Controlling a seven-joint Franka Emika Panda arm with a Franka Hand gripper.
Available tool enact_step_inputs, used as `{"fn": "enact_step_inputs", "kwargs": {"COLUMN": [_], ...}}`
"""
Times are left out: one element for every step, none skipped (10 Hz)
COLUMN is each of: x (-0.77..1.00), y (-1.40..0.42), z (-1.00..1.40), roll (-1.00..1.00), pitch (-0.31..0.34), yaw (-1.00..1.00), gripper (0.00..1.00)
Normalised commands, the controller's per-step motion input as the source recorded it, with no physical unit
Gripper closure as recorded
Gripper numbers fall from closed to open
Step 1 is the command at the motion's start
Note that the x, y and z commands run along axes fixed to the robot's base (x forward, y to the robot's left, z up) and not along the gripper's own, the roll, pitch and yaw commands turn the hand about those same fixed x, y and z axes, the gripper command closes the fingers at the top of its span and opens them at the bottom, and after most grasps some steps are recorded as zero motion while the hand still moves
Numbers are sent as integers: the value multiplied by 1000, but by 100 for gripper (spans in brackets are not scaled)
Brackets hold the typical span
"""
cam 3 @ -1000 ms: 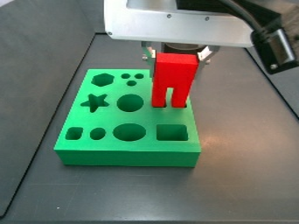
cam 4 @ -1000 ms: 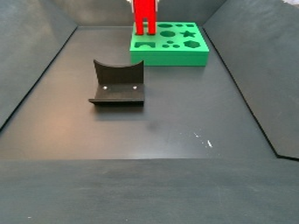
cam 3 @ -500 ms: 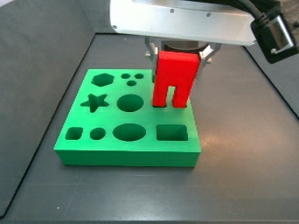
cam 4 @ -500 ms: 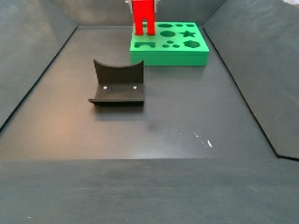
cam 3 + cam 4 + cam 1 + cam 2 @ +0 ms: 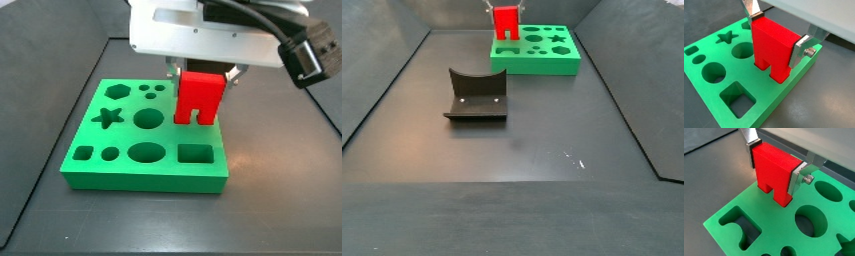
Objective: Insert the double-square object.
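No brand, label or writing can be read on anything in view. The gripper [image 5: 776,31] is closed on the double-square object [image 5: 774,48], its flat silver fingers [image 5: 798,174] pressed against the two opposite sides of the block's solid upper body; the hold shows in both wrist views and in a side view [image 5: 201,72]. The block is smooth, bright red plastic with sharp edges, two parallel square legs and a slot between them. Directly beneath the gripper lies the green board [image 5: 91,170], a matte slab with star, round and square holes; the legs' tips are down inside its holes, below the top face. Well away from the gripper, the dark fixture [image 5: 476,97] stands on the grey floor.
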Motion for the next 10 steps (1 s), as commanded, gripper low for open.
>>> {"fn": "enact_step_inputs", "kwargs": {"x": [-17, -66, 0, 0, 51, 217, 280, 89, 14, 0], "y": [-106, -80, -66, -109, -140, -143, -103, -111, 6, 0], "z": [-197, -309, -380, -369, -334, -283, -291, -229, 0, 0], "roll": [0, 106, 191, 219, 187, 184, 150, 0, -21, 0], "pitch": [-237, -291, -300, -299, -224, -106, -66, -83, 0, 0], "yaw": [-34, 0, 0, 0, 31, 74, 97, 0, -71, 0], "gripper": [100, 100, 100, 100, 100, 100, 100, 100, 100, 100]}}
